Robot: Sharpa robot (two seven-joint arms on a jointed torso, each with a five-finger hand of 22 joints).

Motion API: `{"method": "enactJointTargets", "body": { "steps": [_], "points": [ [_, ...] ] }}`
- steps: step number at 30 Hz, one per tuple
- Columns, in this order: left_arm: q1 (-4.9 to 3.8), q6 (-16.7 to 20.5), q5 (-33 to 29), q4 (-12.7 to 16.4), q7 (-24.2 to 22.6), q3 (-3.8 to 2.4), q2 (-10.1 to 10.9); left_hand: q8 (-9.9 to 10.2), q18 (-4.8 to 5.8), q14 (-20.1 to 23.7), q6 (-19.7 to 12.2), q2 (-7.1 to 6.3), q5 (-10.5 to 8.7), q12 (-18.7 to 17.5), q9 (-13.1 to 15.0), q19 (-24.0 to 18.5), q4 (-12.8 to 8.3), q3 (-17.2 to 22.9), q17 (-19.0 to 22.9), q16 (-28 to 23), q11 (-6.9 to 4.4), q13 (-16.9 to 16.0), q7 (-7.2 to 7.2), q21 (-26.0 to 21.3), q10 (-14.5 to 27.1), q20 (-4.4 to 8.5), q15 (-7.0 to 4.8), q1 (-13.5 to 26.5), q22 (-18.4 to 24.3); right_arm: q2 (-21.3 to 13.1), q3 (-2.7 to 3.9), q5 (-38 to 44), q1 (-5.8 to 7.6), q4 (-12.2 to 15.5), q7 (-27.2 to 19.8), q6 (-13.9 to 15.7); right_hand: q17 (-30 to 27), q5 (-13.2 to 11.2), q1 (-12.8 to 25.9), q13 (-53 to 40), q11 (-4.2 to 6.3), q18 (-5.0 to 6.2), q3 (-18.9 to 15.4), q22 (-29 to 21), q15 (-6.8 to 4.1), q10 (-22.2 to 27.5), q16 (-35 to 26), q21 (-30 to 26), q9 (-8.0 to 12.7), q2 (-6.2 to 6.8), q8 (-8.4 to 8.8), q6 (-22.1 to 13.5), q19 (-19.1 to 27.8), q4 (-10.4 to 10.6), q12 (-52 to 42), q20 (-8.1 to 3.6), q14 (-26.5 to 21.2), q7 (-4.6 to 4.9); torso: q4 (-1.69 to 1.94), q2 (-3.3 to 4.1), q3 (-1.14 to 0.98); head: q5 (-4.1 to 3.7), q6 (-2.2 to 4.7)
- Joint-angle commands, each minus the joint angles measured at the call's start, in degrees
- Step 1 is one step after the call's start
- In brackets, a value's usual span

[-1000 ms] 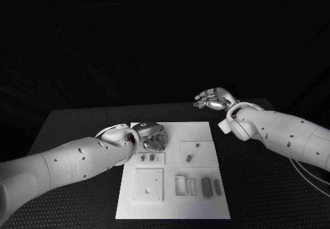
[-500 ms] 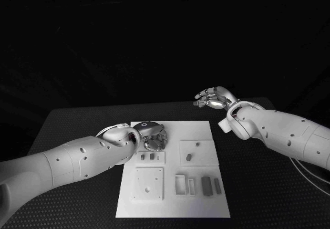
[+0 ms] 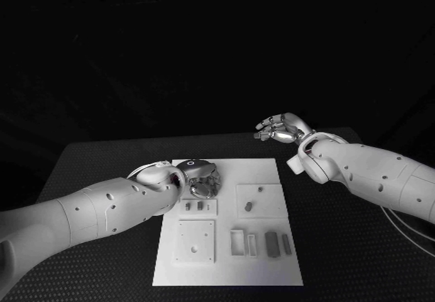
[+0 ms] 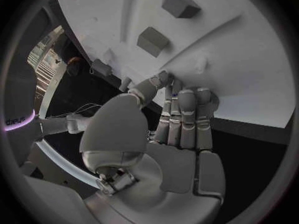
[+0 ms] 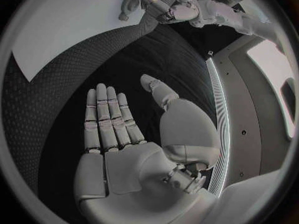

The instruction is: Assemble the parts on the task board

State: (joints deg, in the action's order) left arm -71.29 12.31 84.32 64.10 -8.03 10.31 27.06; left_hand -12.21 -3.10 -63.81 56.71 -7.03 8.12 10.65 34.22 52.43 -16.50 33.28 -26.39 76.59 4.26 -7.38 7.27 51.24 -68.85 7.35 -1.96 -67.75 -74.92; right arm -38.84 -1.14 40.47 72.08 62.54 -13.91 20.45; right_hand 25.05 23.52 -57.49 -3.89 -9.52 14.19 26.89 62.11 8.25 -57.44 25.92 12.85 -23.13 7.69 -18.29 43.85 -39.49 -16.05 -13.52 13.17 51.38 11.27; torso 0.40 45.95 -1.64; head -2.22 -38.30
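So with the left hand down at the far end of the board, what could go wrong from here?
The left hand hangs with fingertips close to two small parts; a careless sweep could knock them. From the head view it covers that corner of the task board, so alignment is hard to judge. The right hand is off the board and cannot steady it.

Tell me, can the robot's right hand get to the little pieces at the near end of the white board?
Probably yes. The right hand is open, holds nothing and hovers past the task board's far corner, and nothing lies over the near pieces.

Head camera looks down; wrist cameras close, sharing the task board (image 3: 227,220)
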Motion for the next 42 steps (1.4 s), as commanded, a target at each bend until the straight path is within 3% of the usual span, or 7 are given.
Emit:
{"method": "enactJointTargets", "body": {
  "steps": [1,10,14,18,28,31,42],
  "points": [
    [0.68,-6.47,1.61,0.25,1.04,0.57,-0.18,-0.12,-1.95,1.12,0.13,-0.76,-0.95,-0.92,-0.25,-1.25,-0.07,-0.52,0.22,-0.08,0.63,0.25,-0.04,-0.20,1.05,-0.09,0.39,0.42,-1.08,-0.06,0.03,0.36,0.00,0.14,-0.48,-0.25,0.07,0.08,-0.29,-0.05,-0.13,-0.64,0.12,0.06,-0.17,-0.37,-0.40,-0.26,0.06,-0.32,0.01,-0.22,0.18,0.25,0.34,-0.02,-0.30,0.84,0.04,0.03,0.01,0.08,-0.10],
    [0.68,-7.62,2.64,-0.21,2.01,0.72,-0.28,0.14,-1.97,1.23,-0.32,-0.33,-1.02,-1.12,-0.62,-1.41,0.11,-0.60,0.17,0.36,0.67,0.02,0.24,-0.09,0.76,-0.23,0.45,0.44,-1.12,-0.08,0.03,0.34,0.01,0.20,-0.53,-0.15,0.16,-0.34,-0.24,-0.05,-0.12,-0.64,0.06,0.15,-0.18,-0.44,-0.46,-0.38,0.12,-0.31,0.00,-0.21,0.14,0.24,0.45,-0.03,-0.31,0.84,0.02,-0.05,-0.04,0.16,-0.10],
    [0.68,-7.86,2.86,-0.06,1.91,1.45,-0.38,-0.02,-2.02,0.96,-0.02,0.19,-0.61,-0.85,-0.74,-1.22,0.12,-0.49,0.12,0.75,0.35,-0.31,0.21,0.09,-0.14,-0.09,0.14,0.35,-1.11,-0.08,0.03,0.34,0.01,0.22,-0.54,-0.13,0.18,-0.44,-0.23,-0.05,-0.12,-0.64,0.06,0.18,-0.18,-0.46,-0.47,-0.41,0.13,-0.32,0.00,-0.21,0.13,0.24,0.48,-0.04,-0.31,0.84,-0.03,-0.01,-0.05,0.21,-0.07],
    [0.70,-7.77,2.86,-0.01,1.72,1.59,-0.43,-0.25,-1.98,0.79,0.44,1.19,-0.31,-0.68,-0.84,-1.05,0.35,-0.37,0.14,0.99,0.08,-0.59,0.04,0.21,-0.91,0.05,-0.11,0.70,-1.07,-0.08,0.03,0.34,0.01,0.21,-0.55,-0.10,0.19,-0.48,-0.23,-0.05,-0.11,-0.64,0.06,0.19,-0.18,-0.48,-0.48,-0.43,0.14,-0.33,-0.01,-0.20,0.12,0.24,0.49,-0.04,-0.31,0.84,-0.07,-0.02,-0.04,0.14,-0.09],
    [0.71,-4.23,2.86,-0.44,2.11,1.60,-0.28,-1.28,-1.93,-0.40,2.41,4.28,-0.67,-0.11,-0.94,-0.04,0.97,1.27,0.20,1.81,-0.96,-1.47,-0.66,0.62,-3.44,0.80,-1.15,1.23,-0.94,-0.12,0.03,0.33,0.01,0.25,-0.57,-0.11,0.23,-0.55,-0.22,-0.06,-0.10,-0.63,0.07,0.23,-0.19,-0.53,-0.49,-0.47,0.15,-0.39,-0.04,-0.16,0.09,0.26,0.51,-0.04,-0.30,0.82,0.03,-0.01,-0.05,-0.01,-0.11],
    [0.71,-3.35,2.86,-0.46,2.09,1.59,-0.22,-1.43,-1.88,-0.74,2.63,5.22,-2.51,-0.32,-1.03,0.31,1.00,1.53,0.32,1.89,-1.08,-1.62,-0.76,0.69,-3.68,1.05,-1.27,1.69,-0.88,-0.15,0.03,0.33,0.01,0.26,-0.57,-0.11,0.24,-0.57,-0.22,-0.06,-0.10,-0.63,0.08,0.24,-0.19,-0.54,-0.50,-0.48,0.15,-0.41,-0.05,-0.15,0.08,0.26,0.52,-0.04,-0.30,0.81,0.04,-0.03,-0.03,0.00,-0.08],
    [1.07,0.97,1.86,0.15,1.21,1.56,0.35,-1.81,-1.93,-1.90,3.11,5.66,-3.01,-0.58,-1.12,1.33,0.43,2.13,0.48,2.27,-1.40,-1.95,-0.96,0.95,-4.47,1.57,-1.60,1.82,-0.79,-0.12,0.03,0.33,0.01,0.21,-0.59,-0.12,0.29,-0.57,-0.26,-0.07,-0.07,-0.63,0.13,0.29,-0.20,-0.62,-0.53,-0.54,0.17,-0.50,-0.10,-0.07,0.05,0.27,0.56,-0.05,-0.29,0.76,0.06,-0.04,0.05,0.11,0.16]
  ]
}}
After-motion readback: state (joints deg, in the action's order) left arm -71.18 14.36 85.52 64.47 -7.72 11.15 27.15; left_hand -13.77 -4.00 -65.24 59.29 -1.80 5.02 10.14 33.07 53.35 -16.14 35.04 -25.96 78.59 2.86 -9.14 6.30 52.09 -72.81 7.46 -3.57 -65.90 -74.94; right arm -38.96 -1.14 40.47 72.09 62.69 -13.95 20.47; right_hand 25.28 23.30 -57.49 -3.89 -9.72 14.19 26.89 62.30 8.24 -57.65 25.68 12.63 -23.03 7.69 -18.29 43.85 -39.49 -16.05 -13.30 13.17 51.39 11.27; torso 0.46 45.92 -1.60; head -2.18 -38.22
